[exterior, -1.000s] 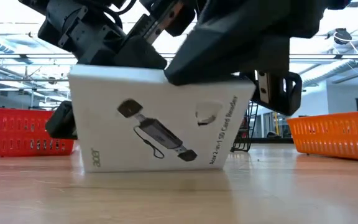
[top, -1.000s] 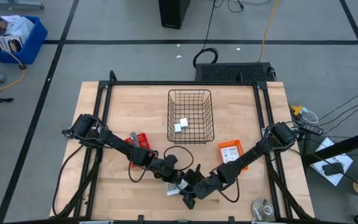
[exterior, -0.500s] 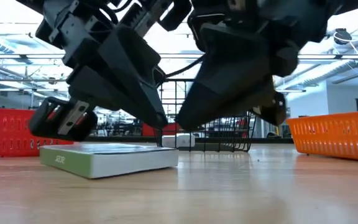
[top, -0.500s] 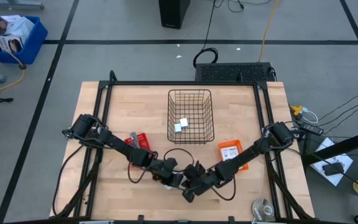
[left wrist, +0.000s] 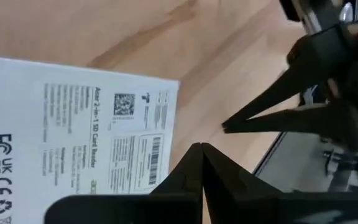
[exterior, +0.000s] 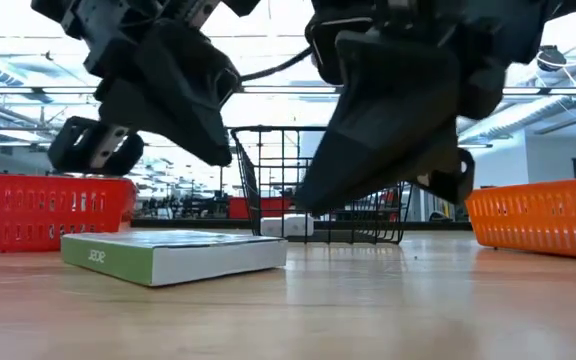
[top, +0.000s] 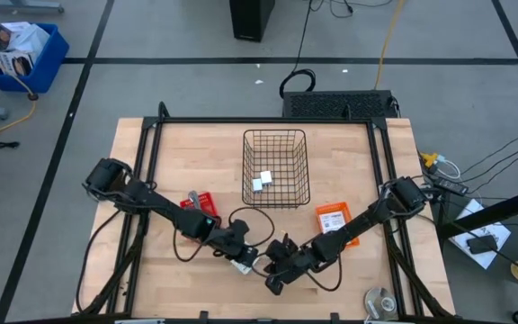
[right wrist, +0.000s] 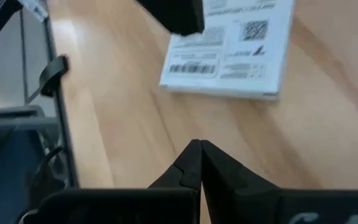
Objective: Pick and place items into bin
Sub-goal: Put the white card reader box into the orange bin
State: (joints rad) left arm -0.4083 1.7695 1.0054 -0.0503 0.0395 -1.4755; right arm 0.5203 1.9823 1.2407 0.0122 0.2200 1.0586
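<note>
Below, a white card box [exterior: 173,254] lay flat on the table [top: 178,288], while the left gripper [top: 237,258] and right gripper [top: 275,281] hovered over it, both closed, empty.

Two matte black, slender jointed arms with chunky rounded shoulder housings carry looping black cables along their links. Each left end effector [top: 239,255] and right end effector [top: 275,270] tapers to dark wedge-shaped fingers [left wrist: 194,163].

box [exterior: 173,254] flat on table [top: 178,144], front centre | wire basket [top: 275,167] behind it | two blocks [top: 261,180] inside, apparently
</note>
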